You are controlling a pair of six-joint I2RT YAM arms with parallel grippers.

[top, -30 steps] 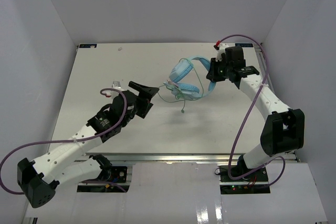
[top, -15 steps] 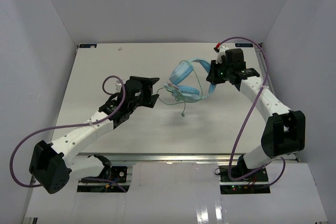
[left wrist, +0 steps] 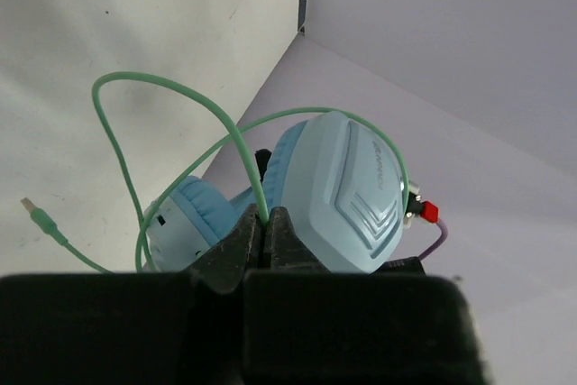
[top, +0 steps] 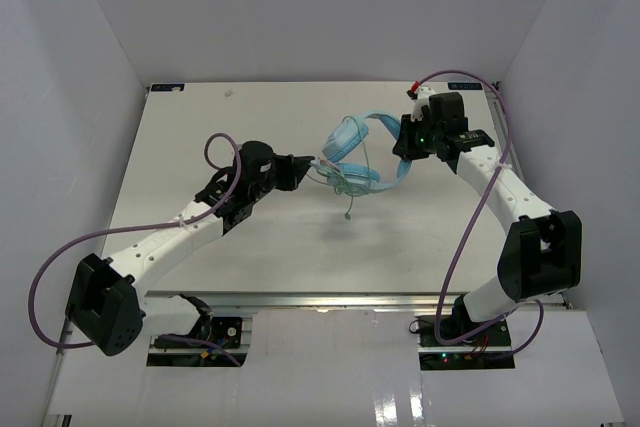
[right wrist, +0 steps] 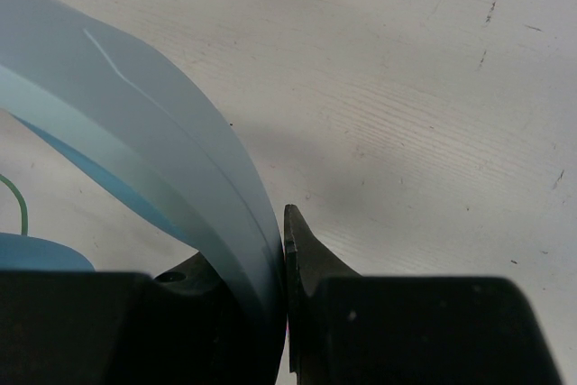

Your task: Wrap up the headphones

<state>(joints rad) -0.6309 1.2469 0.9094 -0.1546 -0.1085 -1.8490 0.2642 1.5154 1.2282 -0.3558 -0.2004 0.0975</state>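
The headphones [top: 352, 147] hang between both arms over the far middle of the tabletop [top: 190, 127]. The left gripper [left wrist: 262, 224] is closed on the thin green cable [left wrist: 180, 95], and the right gripper [right wrist: 281, 232] is closed on the blue headband [right wrist: 153, 151].

Headband [right wrist: 135, 132] cut off at left edge; cable [left wrist: 135, 76] loop dips behind left pincer [left wrist: 264, 224].

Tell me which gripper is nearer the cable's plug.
Left. The left gripper pinches the cable just up-left of the plug; the right gripper holds the headband farther off, up-right.
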